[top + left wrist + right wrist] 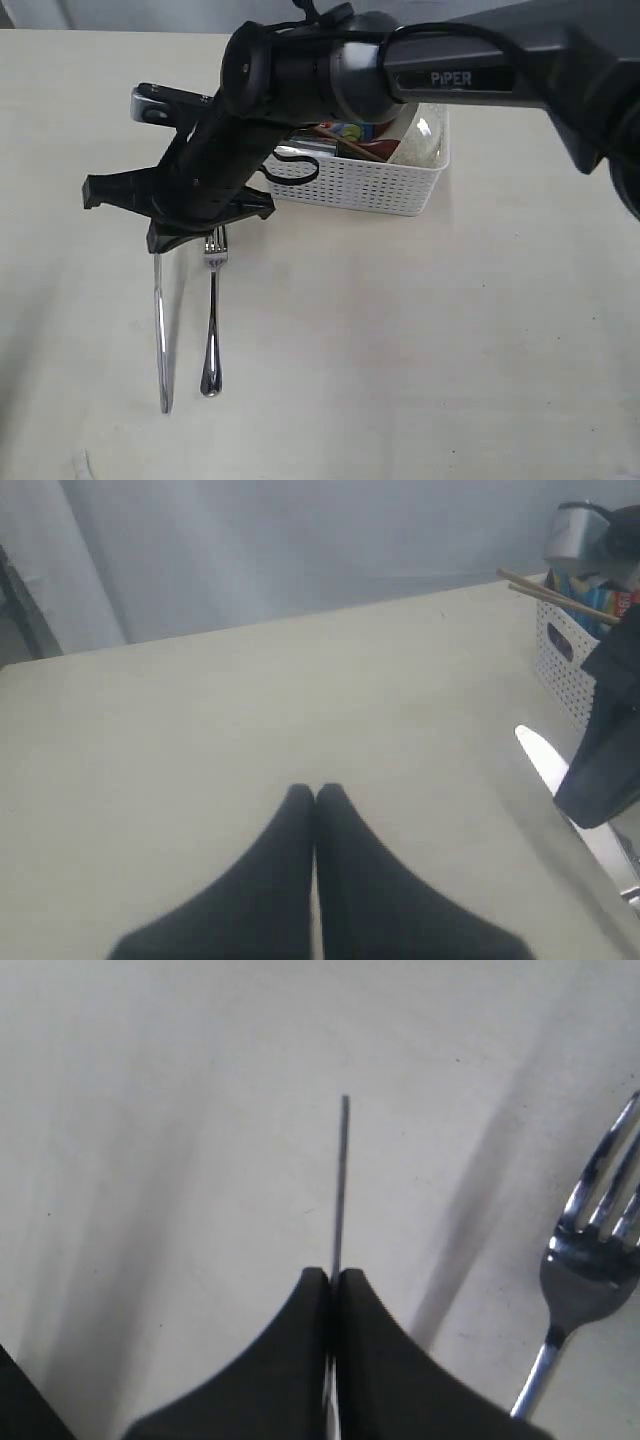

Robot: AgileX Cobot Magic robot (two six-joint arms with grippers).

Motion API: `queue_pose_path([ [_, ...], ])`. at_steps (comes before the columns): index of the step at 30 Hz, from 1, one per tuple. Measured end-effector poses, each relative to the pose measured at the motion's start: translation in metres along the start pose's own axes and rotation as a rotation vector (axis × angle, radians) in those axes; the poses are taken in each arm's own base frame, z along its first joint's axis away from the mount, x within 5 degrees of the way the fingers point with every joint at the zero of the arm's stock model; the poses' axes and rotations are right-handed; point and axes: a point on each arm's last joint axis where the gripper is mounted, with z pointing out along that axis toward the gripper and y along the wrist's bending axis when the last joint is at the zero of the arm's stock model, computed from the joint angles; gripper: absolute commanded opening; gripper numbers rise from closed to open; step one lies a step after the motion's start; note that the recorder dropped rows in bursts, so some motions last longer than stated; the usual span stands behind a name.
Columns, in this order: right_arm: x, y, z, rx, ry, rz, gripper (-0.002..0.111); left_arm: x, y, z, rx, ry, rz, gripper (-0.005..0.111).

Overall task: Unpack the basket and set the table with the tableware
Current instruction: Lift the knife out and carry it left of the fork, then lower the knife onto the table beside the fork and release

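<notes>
My right gripper (pixel 165 238) reaches across to the left of the exterior view, low over the table (pixel 420 340), and is shut on the steel knife (pixel 161 330). The blade runs edge-on out between the right gripper's (pixel 333 1275) fingers as the knife (pixel 343 1160). The fork (pixel 211 320) lies on the table right beside the knife, parallel to it; its tines show as the fork (pixel 592 1250). Behind the arm stands the white basket (pixel 360 187), still holding things. My left gripper (pixel 316 792) is shut and empty above bare table, and does not show in the exterior view.
In the left wrist view the basket (pixel 562 652) holds wooden chopsticks (pixel 550 592); the knife blade (pixel 545 762) shows beside the right arm (pixel 612 730). A colourful packet (pixel 345 131) lies in the basket.
</notes>
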Motion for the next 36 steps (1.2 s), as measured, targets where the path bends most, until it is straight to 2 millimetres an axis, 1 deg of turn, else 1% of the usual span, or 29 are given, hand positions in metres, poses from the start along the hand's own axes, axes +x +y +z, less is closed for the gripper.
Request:
queue_pose_path([
  [6,-0.003,-0.002,0.003,0.003,-0.032,0.043,0.0,0.0,0.0,0.0,0.0,0.0,0.0,0.0],
  [14,-0.001,-0.011,0.019,0.026,-0.014,0.09,0.0,0.0,0.0,0.0,0.0,0.0,0.0,0.0],
  [18,-0.002,-0.012,0.019,0.029,-0.019,0.092,0.0,0.0,0.0,0.0,0.0,0.0,0.0,0.0],
  [23,-0.006,-0.013,0.02,0.025,-0.065,0.16,0.0,0.0,0.0,0.0,0.0,0.0,0.0,0.0],
  [30,-0.002,-0.024,0.037,0.05,-0.039,0.188,0.0,0.0,0.0,0.0,-0.001,0.0,0.002,0.0],
  [36,-0.003,-0.025,0.039,0.05,-0.051,0.199,0.0,0.0,0.0,0.0,-0.001,0.0,0.002,0.0],
])
